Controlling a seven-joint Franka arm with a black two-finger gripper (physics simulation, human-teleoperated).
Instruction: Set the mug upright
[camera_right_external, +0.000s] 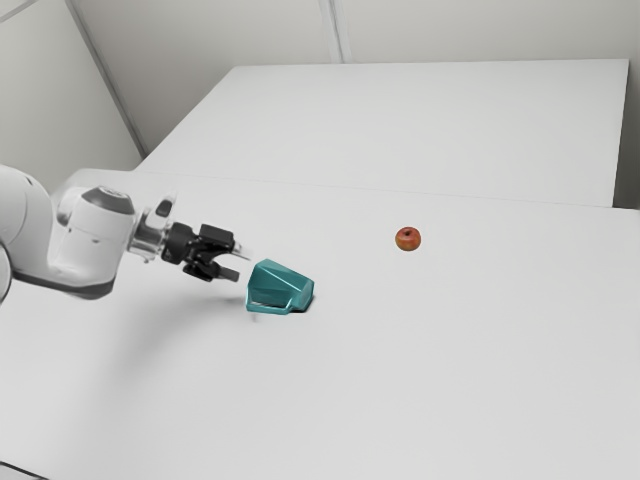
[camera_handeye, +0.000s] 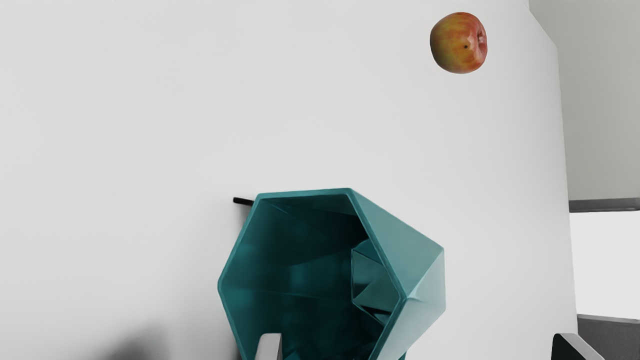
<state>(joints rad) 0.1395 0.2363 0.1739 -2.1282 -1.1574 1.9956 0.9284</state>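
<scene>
My pincer (camera_right_external: 240, 264) stands open beside the mug (camera_right_external: 280, 287), which lies on its side; it looks stiff and slick, so I'd pinch its rim (camera_handeye: 303, 193).

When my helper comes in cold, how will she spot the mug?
On the white table, ahead of the open claw, lies a teal, faceted mug, tipped over with its mouth toward the claw. Its hollow, angular body sets it apart from the round, reddish apple.
</scene>
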